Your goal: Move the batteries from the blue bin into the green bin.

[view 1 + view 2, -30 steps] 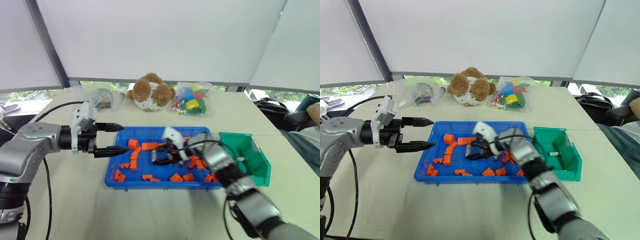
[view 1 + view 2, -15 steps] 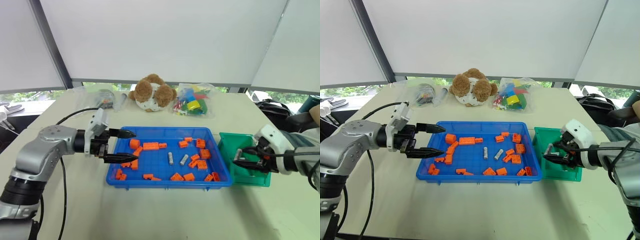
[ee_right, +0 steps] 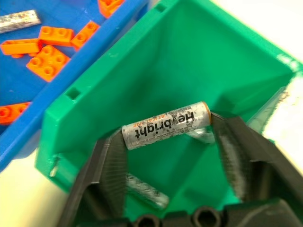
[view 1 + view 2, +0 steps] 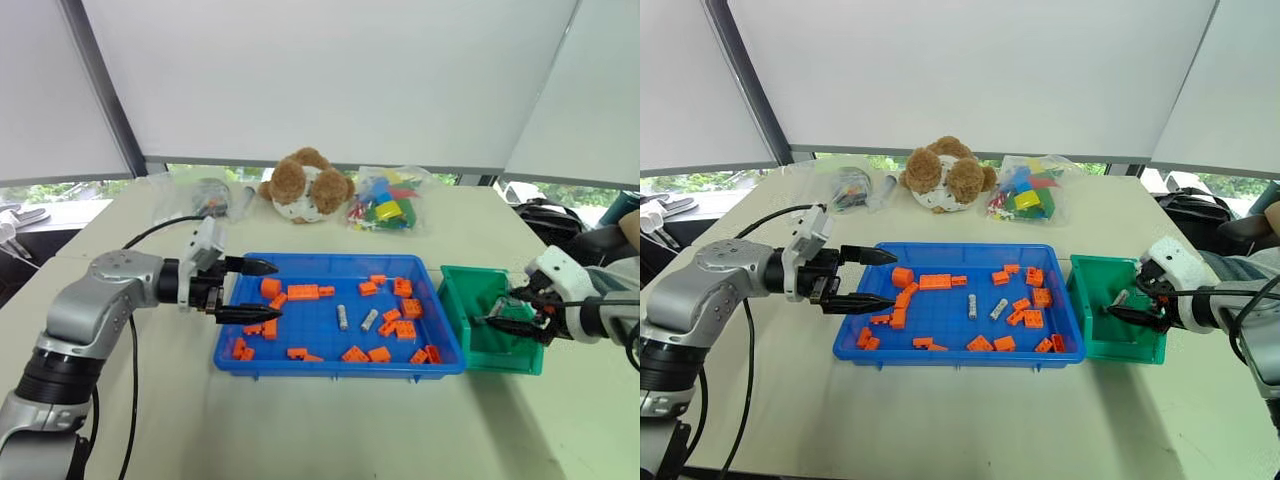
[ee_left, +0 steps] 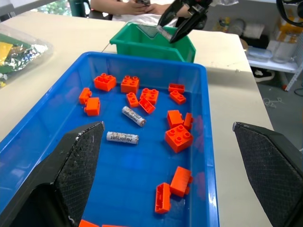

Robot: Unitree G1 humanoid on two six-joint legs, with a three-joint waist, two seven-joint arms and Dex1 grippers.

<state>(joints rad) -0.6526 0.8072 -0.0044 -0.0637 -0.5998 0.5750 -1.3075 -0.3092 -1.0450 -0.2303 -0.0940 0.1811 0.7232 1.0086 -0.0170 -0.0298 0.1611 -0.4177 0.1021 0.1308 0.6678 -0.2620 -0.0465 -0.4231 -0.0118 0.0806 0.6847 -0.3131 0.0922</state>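
Mid-task: right gripper point(image 3: 168, 146) over the green bin point(image 4: 1092, 300), fingers apart, one battery point(image 3: 165, 125) between them, another point(image 3: 144, 189) already inside; two batteries point(image 4: 355, 319) left in the blue bin point(image 4: 330, 366); left gripper point(image 4: 258, 291) fingers apart, empty

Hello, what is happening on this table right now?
A robot is sorting batteries out of the blue bin. Its right gripper is over the green bin with a battery between its open jaws. Two batteries lie in the blue bin among orange blocks. The left gripper hovers open at its edge.
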